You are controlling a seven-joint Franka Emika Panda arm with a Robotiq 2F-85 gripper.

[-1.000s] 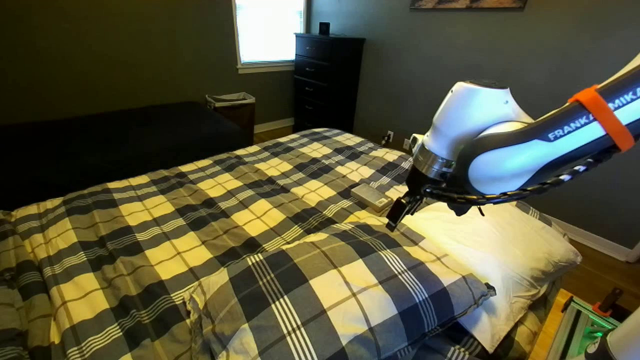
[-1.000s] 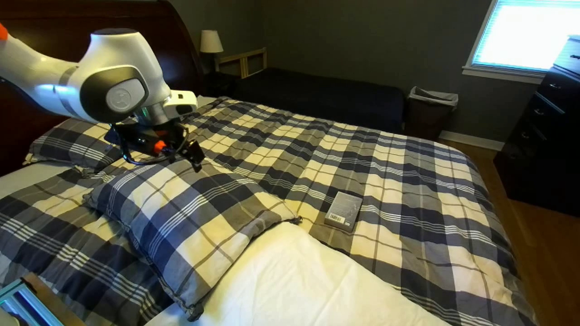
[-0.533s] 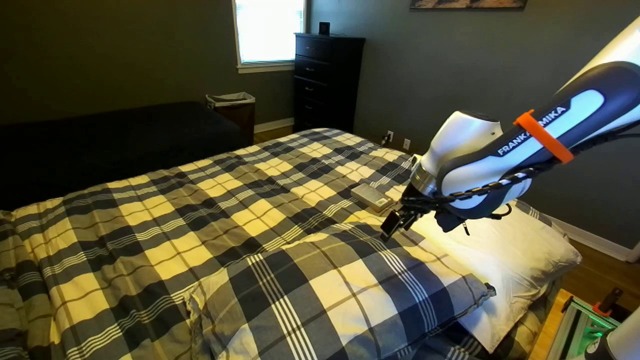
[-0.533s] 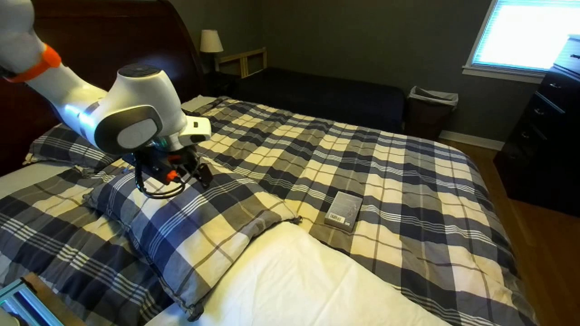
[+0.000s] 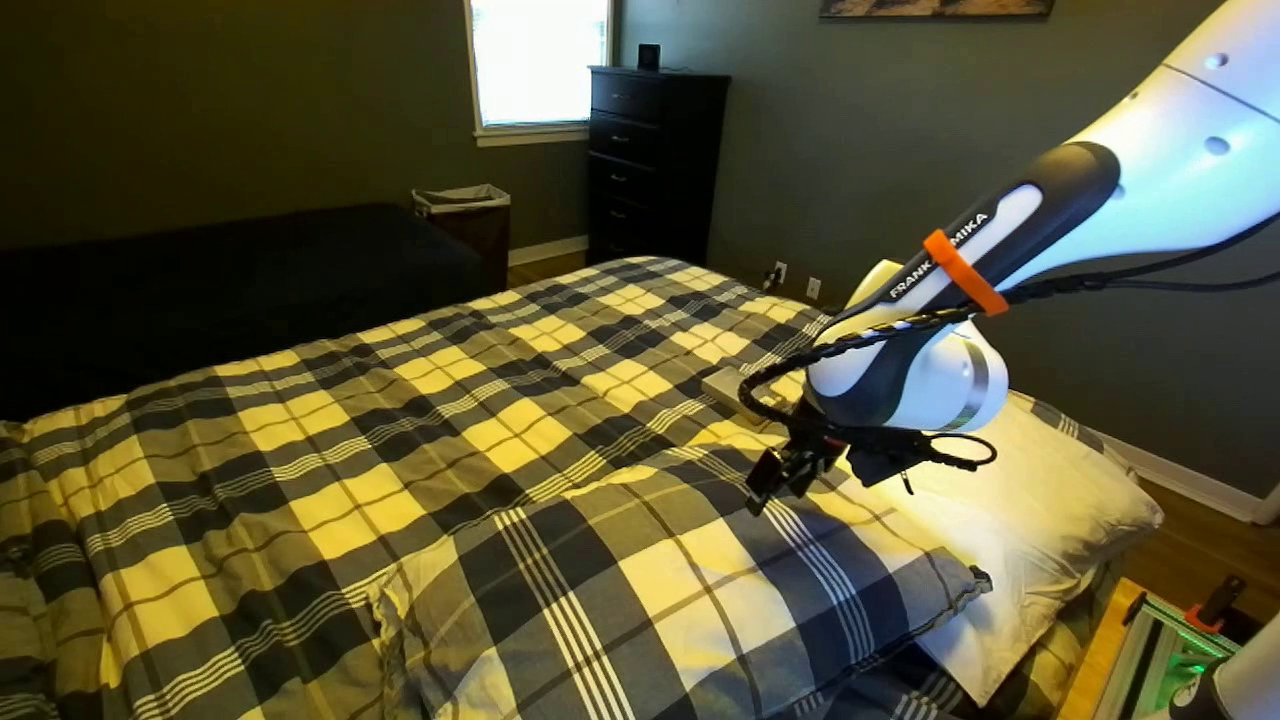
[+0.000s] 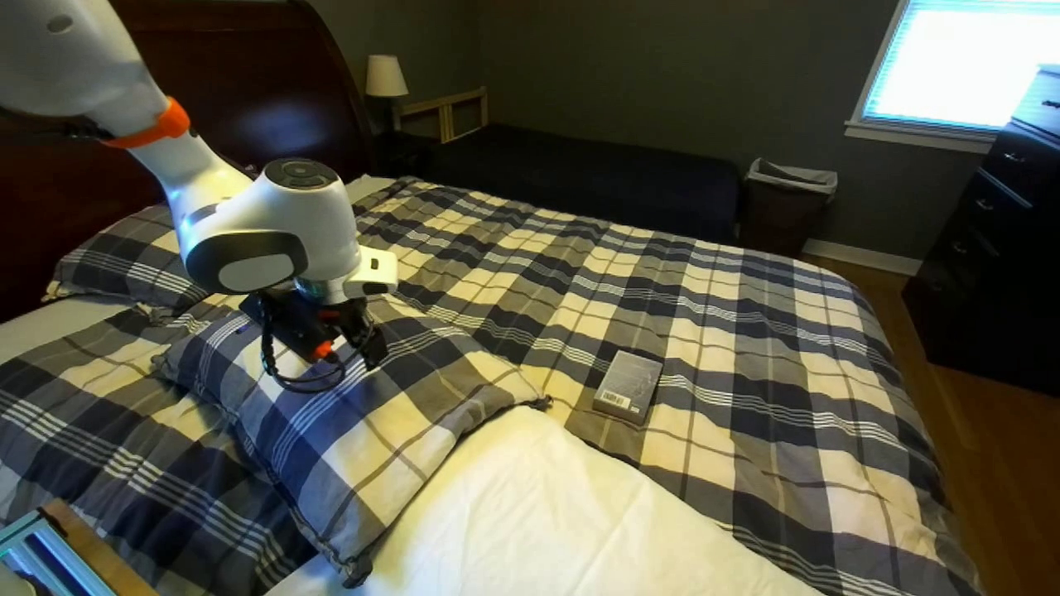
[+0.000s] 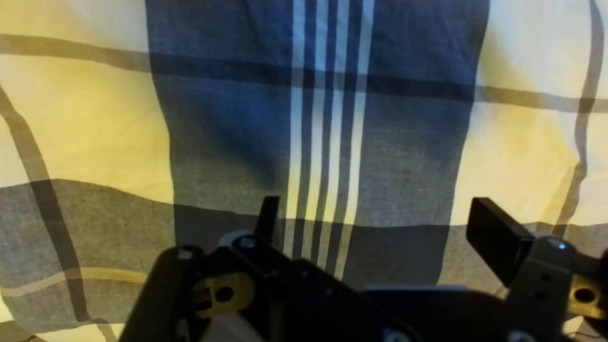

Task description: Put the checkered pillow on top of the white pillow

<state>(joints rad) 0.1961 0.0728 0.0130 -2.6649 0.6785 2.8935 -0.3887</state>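
The checkered pillow (image 5: 690,590) lies on the bed in both exterior views (image 6: 414,389), puffy and tilted. One edge of it overlaps the near edge of the white pillow (image 5: 1050,480), which also shows in an exterior view (image 6: 530,505). My gripper (image 5: 780,490) points down over the upper part of the checkered pillow, close above it in both exterior views (image 6: 373,352). In the wrist view the open fingers (image 7: 375,206) stand wide apart with only plaid cloth (image 7: 408,166) beyond them. Whether the fingertips touch the cloth I cannot tell.
A plaid bedspread (image 6: 704,331) covers the bed. A grey box (image 6: 628,386) lies on it beyond the white pillow. Another plaid pillow (image 6: 132,257) lies near the dark headboard (image 6: 257,99). A wood-edged metal frame (image 5: 1130,650) stands at the bedside by the robot's base.
My gripper has come down steadily towards the checkered pillow, with the arm leaning further over the bed. The fingers are over its upper face. Both pillows and the box have not moved.
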